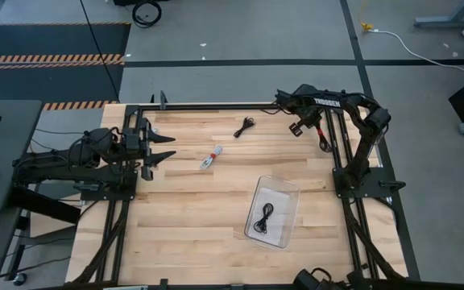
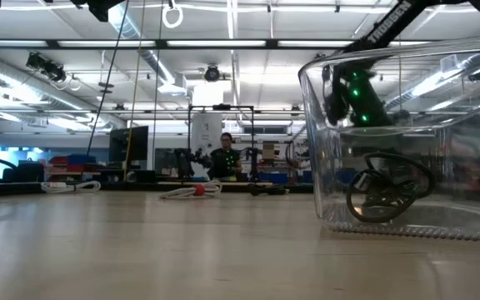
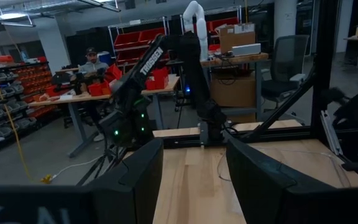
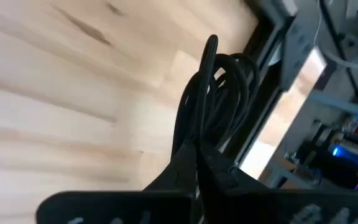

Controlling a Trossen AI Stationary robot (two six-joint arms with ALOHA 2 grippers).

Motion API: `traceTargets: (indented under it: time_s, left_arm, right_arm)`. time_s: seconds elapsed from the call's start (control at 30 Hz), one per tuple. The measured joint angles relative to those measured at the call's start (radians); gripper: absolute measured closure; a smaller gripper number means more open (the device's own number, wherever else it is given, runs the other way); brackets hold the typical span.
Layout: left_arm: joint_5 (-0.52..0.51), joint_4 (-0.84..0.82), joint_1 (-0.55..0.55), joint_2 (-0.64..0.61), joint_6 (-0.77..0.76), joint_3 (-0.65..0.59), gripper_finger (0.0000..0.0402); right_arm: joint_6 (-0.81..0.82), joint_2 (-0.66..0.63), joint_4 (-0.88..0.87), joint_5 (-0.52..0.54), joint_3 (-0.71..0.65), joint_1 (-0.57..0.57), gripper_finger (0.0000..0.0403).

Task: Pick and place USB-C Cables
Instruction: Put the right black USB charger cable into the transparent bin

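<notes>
My right gripper (image 1: 322, 138) is near the table's far right edge, above the wood beside the black frame rail, shut on a black USB-C cable bundle (image 4: 219, 93). My left gripper (image 1: 161, 150) waits open at the table's left side, touching nothing. A second black cable (image 1: 244, 126) lies flat near the far edge. A white cable with red (image 1: 210, 158) lies flat near the table's middle. Another black coiled cable (image 1: 264, 217) rests on the floor of a clear container (image 1: 284, 193); in the low view that cable (image 2: 387, 190) shows through the container's wall. My right gripper pinches the black cable bundle between its two fingers (image 4: 185, 168), on several strands at one end of the coil (image 4: 199, 140). The fingers come from above, pointing down. The rest of the coil reaches past the fingertips, lifted clear of the wood.
Black frame rails (image 1: 337, 145) run along the table's right, left and far edges. The clear container sits right of the table's middle, toward the near edge. Bare wood (image 1: 184, 225) lies at the near left. A person (image 2: 223, 158) sits in the room beyond the table.
</notes>
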Motion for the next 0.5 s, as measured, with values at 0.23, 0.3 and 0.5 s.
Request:
traceTargets:
  time_s: [0.23,0.3,0.5]
  left_arm:
    - [0.000,0.000,0.000,0.000,0.001,0.000,0.0216]
    - [0.000,0.000,0.000,0.000,0.002,0.000,0.0216]
    - [0.000,0.000,0.000,0.000,0.002,0.000,0.0216]
  right_arm:
    - [0.007,-0.006,-0.189,-0.022,0.220,0.137,0.0400]
    - [0.010,-0.006,-0.230,-0.047,0.286,0.183,0.0400]
    - [-0.009,-0.007,-0.311,-0.119,0.464,0.334,0.0400]
